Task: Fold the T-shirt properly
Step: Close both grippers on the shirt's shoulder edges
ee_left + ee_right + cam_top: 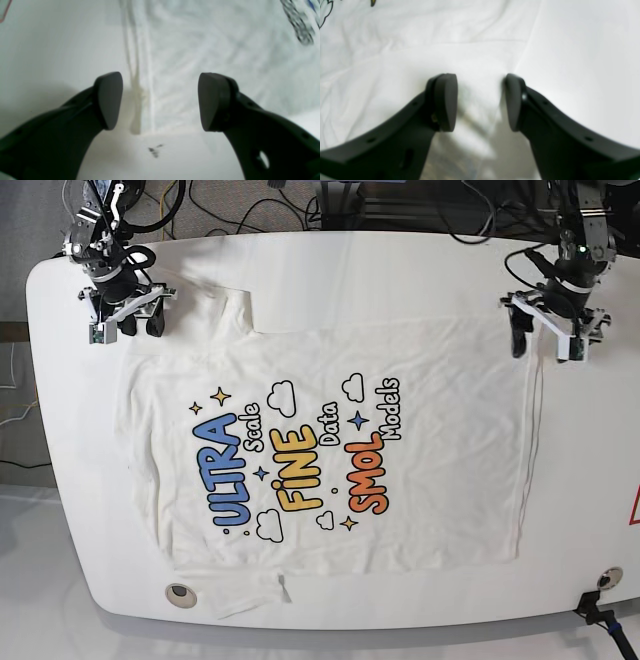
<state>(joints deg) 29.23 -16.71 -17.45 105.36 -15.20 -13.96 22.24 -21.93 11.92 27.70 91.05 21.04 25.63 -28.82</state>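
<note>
Lying print-up on the smooth white table [420, 280], the large white printed T-shirt [330, 450] awaits folding: both hands, left hand [160, 101] and right hand [481, 102], hover unclenched over its far corners, gripping nothing.

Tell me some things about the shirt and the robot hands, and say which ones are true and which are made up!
1. The T-shirt lies spread out flat with its colourful print facing up. True.
2. The left gripper is squeezing a bunch of cloth. False: its fingers stand wide apart over the shirt's hem corner, with nothing between them.
3. The word "FINE" on the shirt is yellow. True.
4. The shirt is already folded in half. False: it lies open on the table, with a sleeve spread outward at the near edge.
5. The right gripper hovers at an edge of the shirt, fingers apart. True.
6. Both grippers are at the middle of the print. False: they are at two far corners.
</note>
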